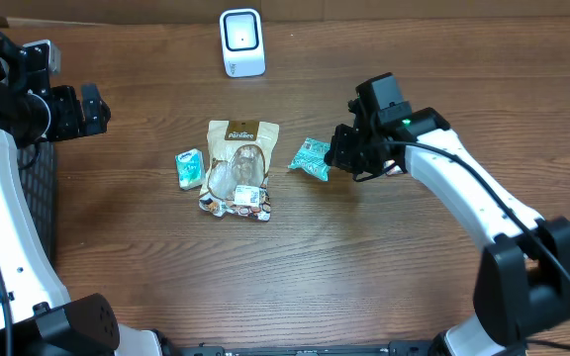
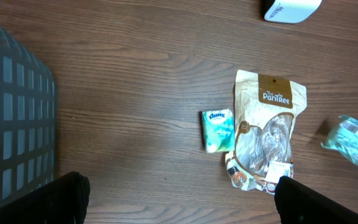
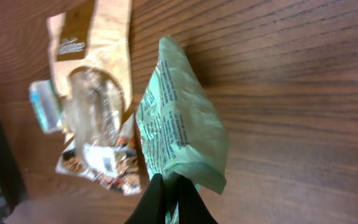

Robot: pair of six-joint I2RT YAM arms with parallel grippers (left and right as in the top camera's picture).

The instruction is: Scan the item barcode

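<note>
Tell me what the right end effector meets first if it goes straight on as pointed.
The right end effector pinches the green packet; what it would meet past that is unclear.

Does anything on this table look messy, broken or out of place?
Nothing looks spilled or broken. The one odd sight is the green packet, pinched by just one edge in the right gripper, which is shut on it. The tan pouch looks crumpled at its lower end; the tissue pack lies beside it.
</note>
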